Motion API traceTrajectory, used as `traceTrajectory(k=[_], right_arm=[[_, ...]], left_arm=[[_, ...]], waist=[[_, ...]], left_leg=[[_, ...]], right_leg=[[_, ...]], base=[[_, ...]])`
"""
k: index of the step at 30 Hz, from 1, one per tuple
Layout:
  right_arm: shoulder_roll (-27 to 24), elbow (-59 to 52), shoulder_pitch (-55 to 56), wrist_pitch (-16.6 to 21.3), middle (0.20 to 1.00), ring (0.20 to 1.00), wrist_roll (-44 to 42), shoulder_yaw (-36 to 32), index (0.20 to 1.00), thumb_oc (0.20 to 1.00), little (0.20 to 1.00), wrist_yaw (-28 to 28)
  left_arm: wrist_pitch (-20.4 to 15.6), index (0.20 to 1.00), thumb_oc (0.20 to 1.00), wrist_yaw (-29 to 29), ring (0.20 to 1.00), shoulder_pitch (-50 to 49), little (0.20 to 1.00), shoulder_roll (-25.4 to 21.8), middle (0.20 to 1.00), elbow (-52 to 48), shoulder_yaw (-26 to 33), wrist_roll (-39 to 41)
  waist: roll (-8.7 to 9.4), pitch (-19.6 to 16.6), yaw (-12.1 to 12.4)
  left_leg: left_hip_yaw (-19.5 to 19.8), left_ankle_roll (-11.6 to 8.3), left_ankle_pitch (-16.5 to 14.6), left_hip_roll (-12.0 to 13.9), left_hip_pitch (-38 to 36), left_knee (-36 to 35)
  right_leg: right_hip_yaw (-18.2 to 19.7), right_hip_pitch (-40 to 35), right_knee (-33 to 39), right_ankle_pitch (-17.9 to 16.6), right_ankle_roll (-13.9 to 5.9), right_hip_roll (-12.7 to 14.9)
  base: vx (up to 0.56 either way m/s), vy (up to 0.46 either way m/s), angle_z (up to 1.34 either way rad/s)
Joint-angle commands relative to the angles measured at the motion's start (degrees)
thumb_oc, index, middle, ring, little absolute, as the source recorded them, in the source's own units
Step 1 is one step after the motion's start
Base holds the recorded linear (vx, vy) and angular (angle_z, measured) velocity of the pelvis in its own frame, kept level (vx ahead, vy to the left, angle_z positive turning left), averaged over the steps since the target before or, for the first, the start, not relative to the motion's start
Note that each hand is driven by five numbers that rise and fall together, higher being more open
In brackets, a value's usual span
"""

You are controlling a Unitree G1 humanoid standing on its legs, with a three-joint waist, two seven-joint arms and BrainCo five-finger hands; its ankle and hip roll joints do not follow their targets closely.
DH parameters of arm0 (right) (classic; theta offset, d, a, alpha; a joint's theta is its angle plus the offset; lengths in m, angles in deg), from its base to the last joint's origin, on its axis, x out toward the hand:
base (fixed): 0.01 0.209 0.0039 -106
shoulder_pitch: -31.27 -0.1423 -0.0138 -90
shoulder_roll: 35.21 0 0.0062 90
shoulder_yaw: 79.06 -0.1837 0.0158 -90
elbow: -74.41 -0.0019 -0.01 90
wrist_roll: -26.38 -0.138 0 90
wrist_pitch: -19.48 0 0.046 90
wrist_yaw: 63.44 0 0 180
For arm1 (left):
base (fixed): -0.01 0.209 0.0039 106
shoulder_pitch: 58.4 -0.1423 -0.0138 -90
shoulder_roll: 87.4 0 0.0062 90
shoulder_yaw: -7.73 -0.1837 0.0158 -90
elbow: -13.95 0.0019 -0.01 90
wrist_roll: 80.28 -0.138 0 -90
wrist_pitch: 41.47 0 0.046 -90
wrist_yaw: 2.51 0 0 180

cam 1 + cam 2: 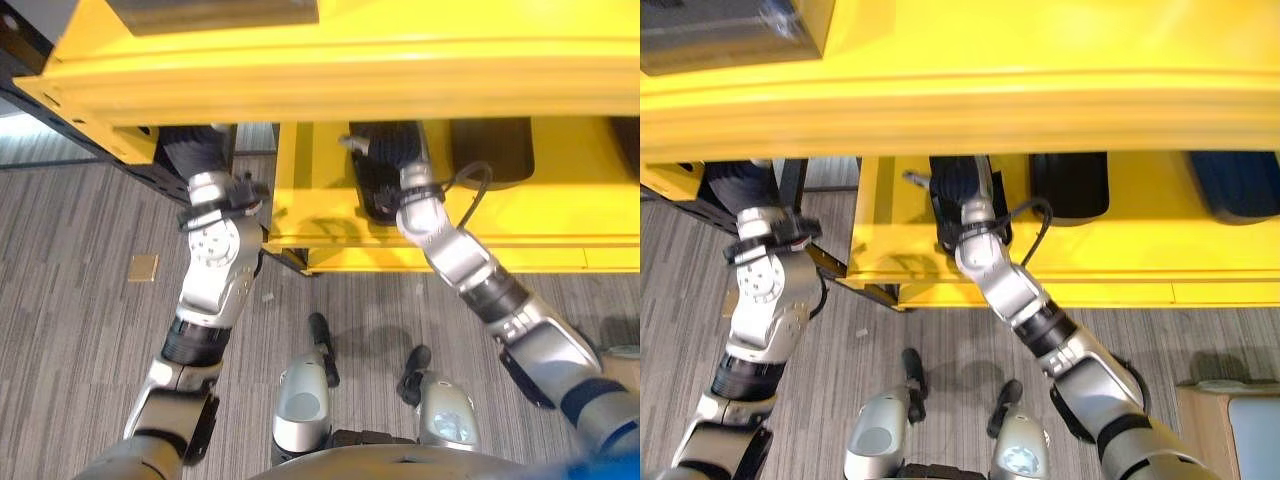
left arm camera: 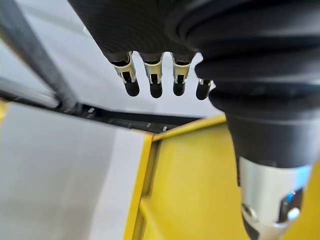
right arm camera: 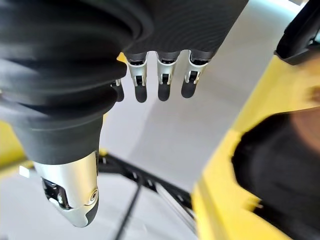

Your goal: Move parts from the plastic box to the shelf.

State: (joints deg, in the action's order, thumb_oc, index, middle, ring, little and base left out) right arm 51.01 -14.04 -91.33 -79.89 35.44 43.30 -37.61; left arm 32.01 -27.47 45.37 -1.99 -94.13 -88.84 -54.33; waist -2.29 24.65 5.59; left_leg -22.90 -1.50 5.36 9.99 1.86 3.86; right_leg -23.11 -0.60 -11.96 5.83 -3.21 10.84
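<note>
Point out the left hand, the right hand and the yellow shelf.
left hand [image 2: 150, 35]: left wrist view, on its dark ribbed cover.
right hand [image 3: 165, 30]: right wrist view, on its dark ribbed cover.
yellow shelf [image 1: 330, 75]: left eye view, on its front beam.

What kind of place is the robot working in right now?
Probably a workshop or warehouse parts-storage area. A yellow metal shelf holds dark parts on its lower level, and the floor is grey streaked carpet tile. The left hand and right hand both hang open and empty.

Dark parts [image 1: 1070, 185] lie on the yellow shelf [image 1: 1140, 270].
</note>
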Motion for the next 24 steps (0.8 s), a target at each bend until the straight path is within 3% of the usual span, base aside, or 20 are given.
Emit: traceTrajectory(k=[1,2,6,9,13,16,20,23,24], right_arm=[[-6.16,-7.44,7.61,11.58,1.000,1.000,6.62,-1.87,1.000,1.000,1.000,-8.47],[-6.28,-7.70,7.93,11.59,1.000,1.000,6.61,-1.97,1.000,1.000,1.000,-8.62],[-13.78,-15.19,17.88,18.23,1.000,1.000,6.76,-5.88,1.000,1.000,1.000,-15.28],[-18.70,-18.69,22.27,23.26,1.000,1.000,4.59,-8.75,1.000,1.000,1.000,-17.03],[-20.33,-22.40,23.83,24.49,1.000,1.000,3.12,-9.84,1.000,1.000,1.000,-19.10],[-20.63,-24.94,22.25,22.17,1.000,1.000,4.14,-9.24,1.000,1.000,1.000,-21.00],[-21.93,-22.05,16.89,23.48,1.000,1.000,5.57,-6.09,1.000,1.000,1.000,-22.25],[-22.99,-21.73,13.80,25.53,1.000,1.000,7.67,-4.01,1.000,1.000,1.000,-22.75],[-23.25,-21.74,13.34,25.49,1.000,1.000,8.07,-3.79,1.000,1.000,1.000,-22.75]], left_arm=[[-2.99,1.000,1.000,9.56,1.000,-7.16,1.000,-2.70,1.000,-3.33,1.61,-2.05],[-3.01,1.000,1.000,9.65,1.000,-7.39,1.000,-2.66,1.000,-3.43,1.58,-1.99],[-2.93,1.000,1.000,12.14,1.000,-16.17,1.000,-5.78,1.000,-3.55,5.63,1.54],[-6.68,1.000,1.000,11.17,1.000,-21.54,1.000,-7.68,1.000,-4.22,8.56,-0.23],[-7.18,1.000,1.000,10.14,1.000,-22.82,1.000,-8.01,1.000,-4.86,9.25,-0.09],[-7.09,1.000,1.000,10.27,1.000,-20.39,1.000,-8.55,1.000,-4.67,8.32,0.23],[-8.23,1.000,1.000,8.91,1.000,-18.29,1.000,-9.44,1.000,-3.75,6.66,-1.25],[-8.69,1.000,1.000,7.65,1.000,-16.46,1.000,-9.88,1.000,-2.58,5.53,-1.16],[-8.65,1.000,1.000,7.67,1.000,-16.08,1.000,-9.90,1.000,-2.25,5.20,-0.86]], waist=[[1.75,-5.72,-1.07],[1.62,-5.95,-1.01],[2.65,-6.21,-2.00],[3.35,-6.37,-2.18],[3.44,-6.70,-3.12],[3.52,-6.10,-4.66],[3.85,-5.30,-4.02],[5.13,-6.19,-4.23],[5.39,-6.43,-4.39]], left_leg=[[4.51,-3.93,-2.63,-0.03,-0.88,-1.93],[4.47,-3.88,-2.42,0.09,-0.71,-1.98],[3.81,-4.17,-2.48,1.41,-0.84,-1.28],[3.58,-4.82,-1.55,3.48,-0.54,-0.80],[1.00,-6.13,0.33,5.14,-0.06,0.02],[-1.99,-6.10,-1.41,7.09,0.67,4.00],[1.36,-6.62,-0.38,10.32,1.16,8.54],[3.57,-7.81,5.82,16.18,1.49,11.76],[4.16,-7.95,6.43,16.94,1.45,12.03]], right_leg=[[0.73,1.77,-3.98,4.37,-0.81,-3.08],[0.71,1.88,-3.77,4.06,-0.70,-3.24],[1.09,1.14,-3.84,4.44,-0.87,-3.54],[1.34,0.73,-3.35,4.45,-0.67,-3.72],[0.67,-0.33,-1.96,4.36,-1.11,-3.56],[-0.08,0.55,-2.81,5.07,-1.01,-2.94],[1.56,4.15,-7.32,6.93,0.18,-2.88],[2.45,7.75,-9.35,6.68,1.89,-2.54],[2.87,8.25,-9.72,6.76,2.00,-2.22]], base=[[-0.04,-0.095,-0.09],[-0.05,-0.113,-0.12],[-0.05,-0.128,-0.07],[-0.06,-0.156,-0.07],[-0.02,-0.107,-0.05],[-0.13,-0.059,0.09],[-0.20,0.106,-0.01],[-0.22,0.285,-0.57],[-0.12,0.387,-0.37]])
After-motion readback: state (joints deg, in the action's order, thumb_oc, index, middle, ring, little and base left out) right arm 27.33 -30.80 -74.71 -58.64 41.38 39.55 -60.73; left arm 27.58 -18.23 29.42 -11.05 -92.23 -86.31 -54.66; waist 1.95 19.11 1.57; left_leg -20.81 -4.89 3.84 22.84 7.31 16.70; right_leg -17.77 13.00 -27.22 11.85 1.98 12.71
